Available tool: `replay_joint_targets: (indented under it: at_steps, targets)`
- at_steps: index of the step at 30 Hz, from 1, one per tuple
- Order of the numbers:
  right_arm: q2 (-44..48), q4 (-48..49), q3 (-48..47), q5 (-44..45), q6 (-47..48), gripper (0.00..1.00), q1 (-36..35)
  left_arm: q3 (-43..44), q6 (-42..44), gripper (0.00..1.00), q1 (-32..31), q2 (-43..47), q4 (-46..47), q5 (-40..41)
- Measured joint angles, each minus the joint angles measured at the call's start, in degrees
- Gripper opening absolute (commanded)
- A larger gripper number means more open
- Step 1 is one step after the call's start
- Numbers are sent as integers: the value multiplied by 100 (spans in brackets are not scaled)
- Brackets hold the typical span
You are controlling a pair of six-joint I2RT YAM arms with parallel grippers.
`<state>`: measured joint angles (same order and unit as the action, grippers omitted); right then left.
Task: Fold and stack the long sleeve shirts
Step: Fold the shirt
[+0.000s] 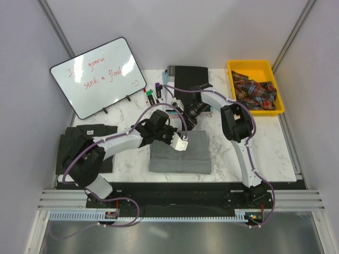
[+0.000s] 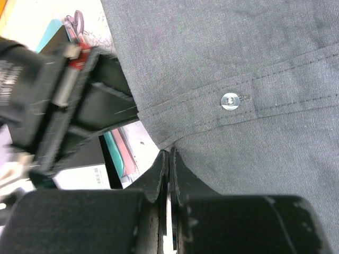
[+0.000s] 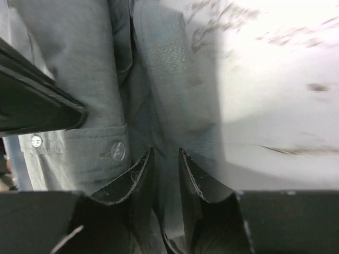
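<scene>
Top external: grey shirt [image 1: 185, 159] lies mid-fold, centre
Left gripper [image 2: 169, 156] closed, right gripper [image 3: 166, 154] straddling a fold, grip unclear; draw the far edge nearward evenly

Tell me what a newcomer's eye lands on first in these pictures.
First comes the plain mid-grey cloth shirt, folded at the middle of the white marble table. The left gripper and right gripper are both at its far side. Next come the bright yellow plastic bin of plaid cloth at the far right corner, and the white board with red handwriting propped at the far left.
</scene>
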<state>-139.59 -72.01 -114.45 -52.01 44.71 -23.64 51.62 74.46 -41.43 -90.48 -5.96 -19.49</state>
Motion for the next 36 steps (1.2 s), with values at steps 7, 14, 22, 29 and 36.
replay_joint_targets:
  at_steps: [7, 14, 22, 29, 36]
  targets:
    - [-96, -4, 284, -2, -120, 29, -175, 4, 22, 2, 2, 203, -289, 2]
    - [-101, 20, 284, 4, -203, 29, -170, 9, 131, 2, 201, 319, -468, 13]
    - [-101, 9, 271, 7, -258, 36, -164, -109, 306, 2, 461, -271, 17, 31]
    - [-87, 44, -133, 363, -310, 51, -144, -339, 546, 7, 437, -463, 463, 44]
    - [-11, 170, -599, 890, -516, 67, 42, -361, 673, 41, 310, -472, 608, 116]
